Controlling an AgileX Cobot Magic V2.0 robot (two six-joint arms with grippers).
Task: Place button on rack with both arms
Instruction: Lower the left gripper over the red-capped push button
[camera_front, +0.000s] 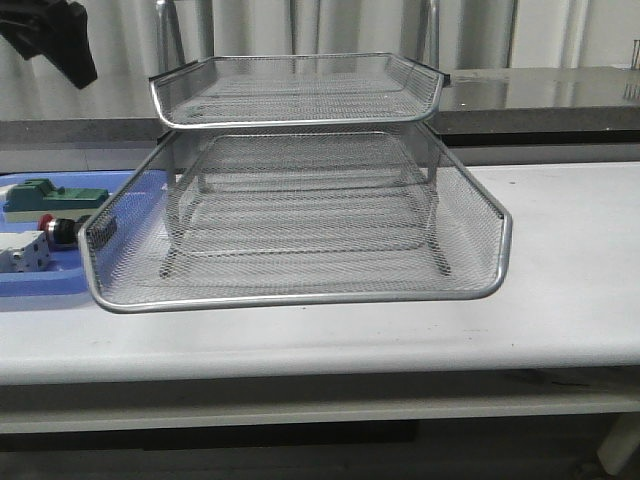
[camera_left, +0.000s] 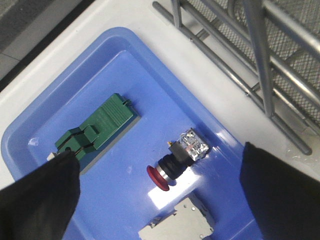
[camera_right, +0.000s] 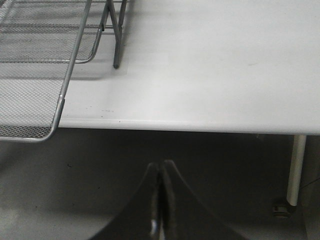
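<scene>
The button (camera_left: 176, 161) lies on its side in the blue tray (camera_left: 150, 80), red head pointing away from the rack (camera_left: 260, 60). My left gripper (camera_left: 159, 155) hovers open above it, with one finger (camera_left: 40, 197) over the green block's end and the other (camera_left: 280, 195) over the tray's rim, and nothing is held. In the front view the button (camera_front: 60, 232) shows at the far left beside the silver rack (camera_front: 300, 290). My right gripper (camera_right: 161, 165) is shut and empty, off the table's front edge, below the rack's corner (camera_right: 30, 130).
A green block (camera_left: 97, 127) and a grey-white boxy part (camera_left: 177, 222) share the blue tray (camera_front: 60, 280) with the button. The left arm (camera_front: 50, 40) shows dark at the top left. A table leg (camera_right: 296, 170) stands at the right. The white table (camera_front: 570, 250) extends right of the rack.
</scene>
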